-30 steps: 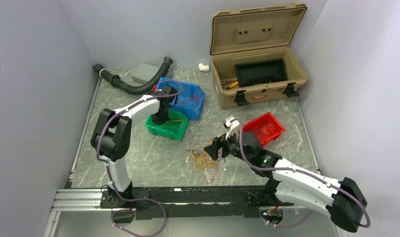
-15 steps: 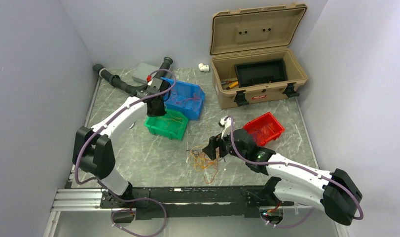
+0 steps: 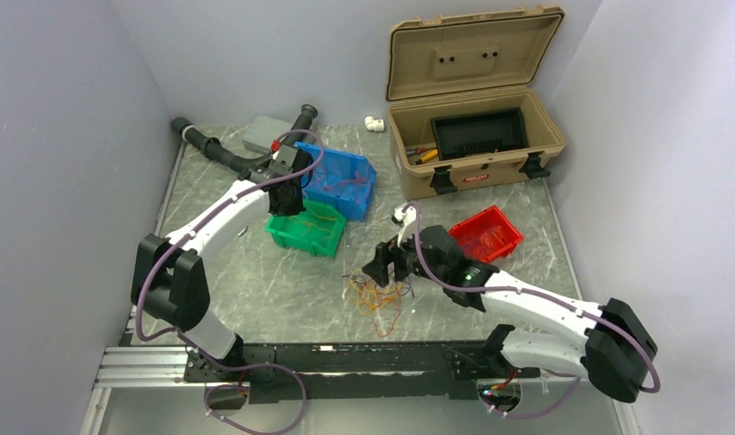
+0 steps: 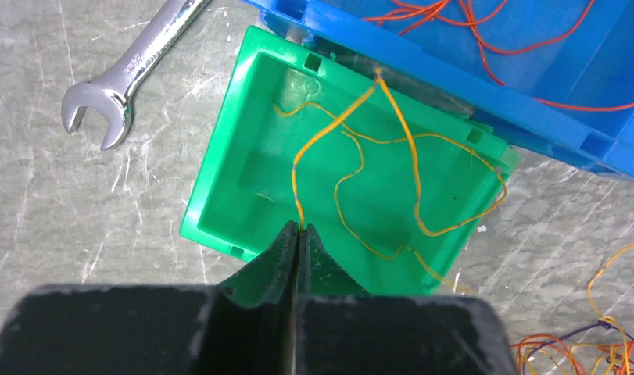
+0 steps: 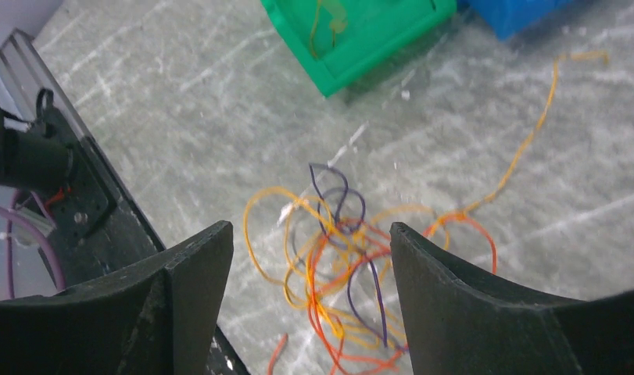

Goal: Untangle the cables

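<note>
From above, you see your left pincer (image 3: pixel 292 205) hanging over the far left corner of the green bin (image 3: pixel 300 240), too small here to judge its gap. Your right pincer (image 3: pixel 384 269) stands apart just above the tangle of cables (image 3: pixel 374 297), which lies on the table (image 3: pixel 255 281) near the front edge. The red label (image 3: pixel 474 178) on the tan case (image 3: pixel 536 136) is too small to read. In the left wrist view, the fingers are pressed together, tips meeting. A yellow cable (image 4: pixel 411 156) loops around inside the green bin, and one end runs straight to the seam between the tips. You cannot tell whether it is nipped there or passes behind. Orange cables (image 4: pixel 485 47) lie in the blue bin (image 4: pixel 423 62), and a wrench (image 4: pixel 126 78) rests on the table beside the green bin. In the right wrist view, the fingers are spread wide, holding nothing, with the orange, yellow and purple tangle between them below. One yellow strand (image 5: pixel 532 133) trails away across the table.
</note>
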Motion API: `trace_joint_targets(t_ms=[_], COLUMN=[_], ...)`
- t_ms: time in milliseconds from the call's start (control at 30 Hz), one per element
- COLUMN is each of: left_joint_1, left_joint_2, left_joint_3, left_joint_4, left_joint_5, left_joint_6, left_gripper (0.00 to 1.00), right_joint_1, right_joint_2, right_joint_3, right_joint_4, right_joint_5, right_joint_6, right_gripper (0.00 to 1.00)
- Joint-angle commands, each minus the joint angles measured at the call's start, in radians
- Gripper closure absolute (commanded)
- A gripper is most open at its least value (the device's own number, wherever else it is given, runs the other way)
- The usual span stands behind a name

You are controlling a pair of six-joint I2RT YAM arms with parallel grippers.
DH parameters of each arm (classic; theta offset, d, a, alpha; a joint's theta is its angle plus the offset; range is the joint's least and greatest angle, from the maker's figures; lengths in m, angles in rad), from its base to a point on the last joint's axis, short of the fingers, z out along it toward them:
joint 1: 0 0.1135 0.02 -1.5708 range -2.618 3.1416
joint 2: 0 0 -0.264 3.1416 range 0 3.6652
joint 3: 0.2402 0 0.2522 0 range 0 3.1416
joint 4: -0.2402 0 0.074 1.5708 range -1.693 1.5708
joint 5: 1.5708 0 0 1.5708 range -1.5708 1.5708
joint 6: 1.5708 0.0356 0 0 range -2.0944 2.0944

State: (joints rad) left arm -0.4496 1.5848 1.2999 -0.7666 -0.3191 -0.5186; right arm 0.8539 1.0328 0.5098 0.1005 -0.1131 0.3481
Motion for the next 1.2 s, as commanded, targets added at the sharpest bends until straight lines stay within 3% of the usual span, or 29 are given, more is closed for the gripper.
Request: trace_joint_targets(t_ms=[0,133,533,733,867,967,1167], left_joint_1=[-0.004,0.001,0.064,0.083,0.083,0.084,0.083], left_joint_2=[-0.007,0.004,-0.046,-0.037,-0.047,-0.055,-0.061], left_joint_3=[-0.010,-0.021,-0.101,-0.110,-0.113,-0.122,-0.140], left_joint_4=[0.040,0.045,0.115,0.138,0.138,0.149,0.164], left_joint_5=[-0.007,-0.012,0.069,0.104,0.092,0.098,0.114], left_joint_6=[0.017,0.016,0.021,0.012,0.016,0.017,0.020], left_gripper=[1.00,1.00,1.00,1.00,1.00,1.00,1.00], right_joint_1=[-0.004,-0.015,-0.042,-0.103,-0.124,-0.128,-0.129], right_joint_2=[0.114,0.312,0.736,0.838,0.869,0.905,0.994], right_joint_3=[0.151,0.271,0.659,0.750,0.768,0.795,0.869], right_joint_4=[0.090,0.139,0.035,0.039,0.064,0.065,0.048], right_joint_5=[-0.004,-0.044,-0.170,-0.272,-0.332,-0.383,-0.339], right_joint_6=[-0.043,-0.062,-0.267,-0.238,-0.208,-0.183,-0.044], right_gripper=[0.25,0.25,0.27,0.44,0.70,0.83,1.00])
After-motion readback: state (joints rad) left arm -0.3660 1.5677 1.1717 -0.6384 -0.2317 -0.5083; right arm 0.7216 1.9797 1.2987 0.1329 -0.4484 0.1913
